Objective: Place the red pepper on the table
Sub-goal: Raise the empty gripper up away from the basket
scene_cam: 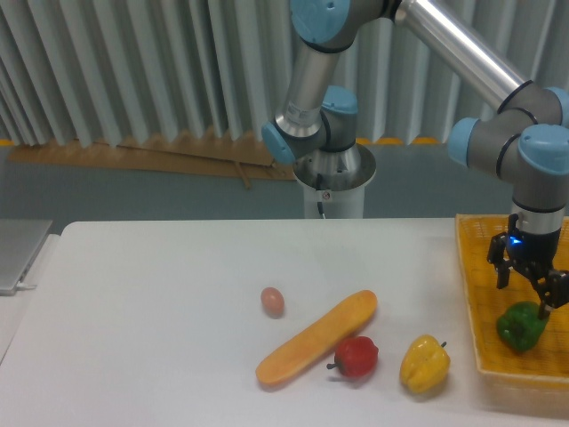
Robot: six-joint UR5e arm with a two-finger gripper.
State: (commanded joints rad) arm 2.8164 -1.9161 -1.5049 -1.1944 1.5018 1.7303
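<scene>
Pincer (531, 286) hangs spread and empty over the basket (476, 294) at the worktop's (160, 302) right edge, well apart from the red pepper (357, 356) near the front edge.

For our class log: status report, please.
Claw open over yellow basket. Red pepper on table, touching long orange vegetable. Yellow pepper between claw and red pepper.

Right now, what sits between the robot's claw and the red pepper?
In the camera view, the yellow pepper lies on the table between the gripper, open over the basket, and the red pepper.
</scene>
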